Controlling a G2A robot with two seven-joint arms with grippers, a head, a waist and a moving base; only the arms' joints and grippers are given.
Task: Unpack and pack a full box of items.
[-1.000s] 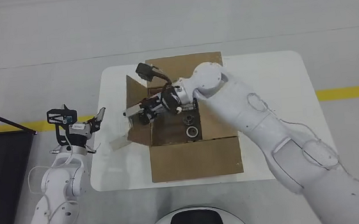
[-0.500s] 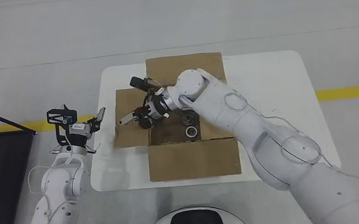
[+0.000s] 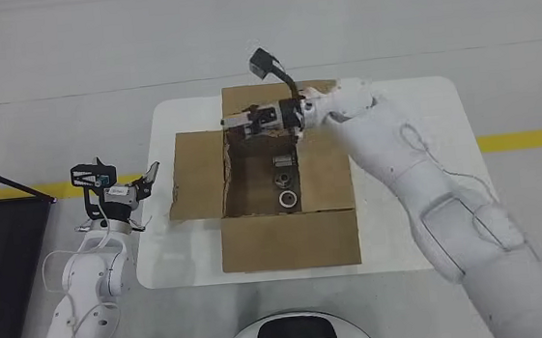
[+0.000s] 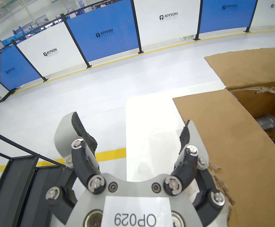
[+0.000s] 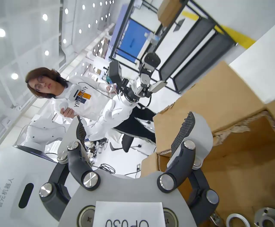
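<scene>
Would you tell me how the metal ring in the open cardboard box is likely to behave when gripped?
The metal ring looks rigid and probably heavy for its size, being shiny metal. Its smooth surface may slip, though ribbed pads on the right gripper should help. Lying flat on the cardboard box floor, it seems unlikely to roll unless tipped on edge.
</scene>
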